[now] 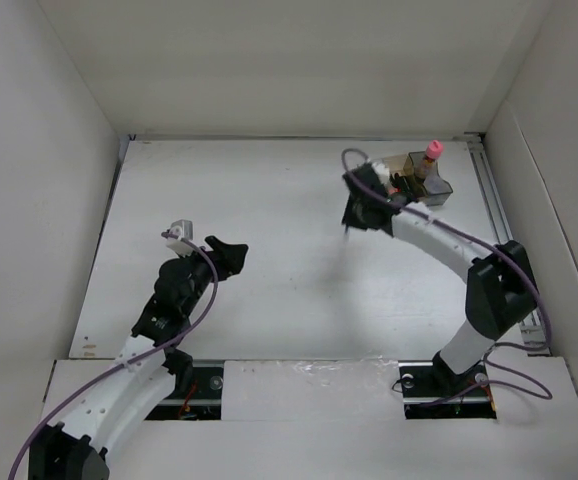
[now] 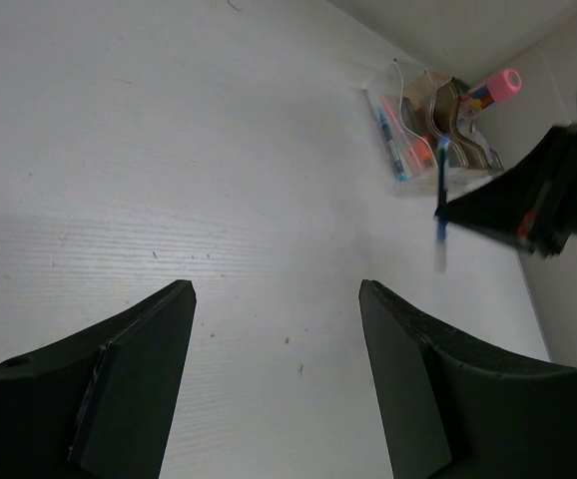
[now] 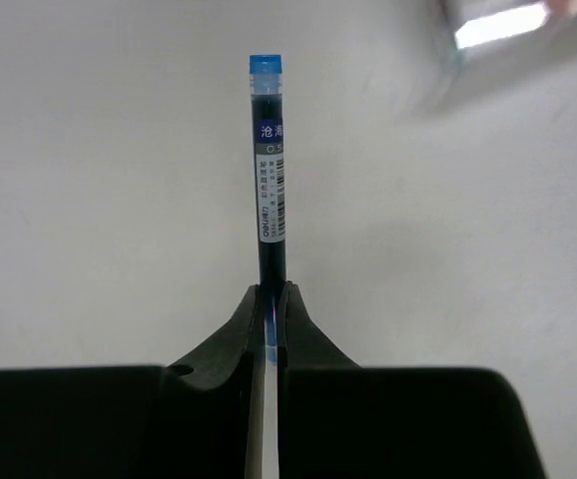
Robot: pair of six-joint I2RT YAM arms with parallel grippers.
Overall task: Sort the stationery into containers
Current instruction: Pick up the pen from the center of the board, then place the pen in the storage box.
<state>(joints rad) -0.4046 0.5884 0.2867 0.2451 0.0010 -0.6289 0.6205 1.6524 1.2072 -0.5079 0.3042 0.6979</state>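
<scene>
R gripper (image 3: 272,292) pinching blue pen (image 3: 269,170) nr organiser (image 1: 439,188)

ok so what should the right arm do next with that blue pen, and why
Probably shift it sideways until the pen hangs over an open compartment of the organiser, before any lowering. The right gripper is shut on the thin blue pen, and the top view shows it beside the organiser, not above it. The left gripper is open and far off, so this looks like the right arm's job.
</scene>
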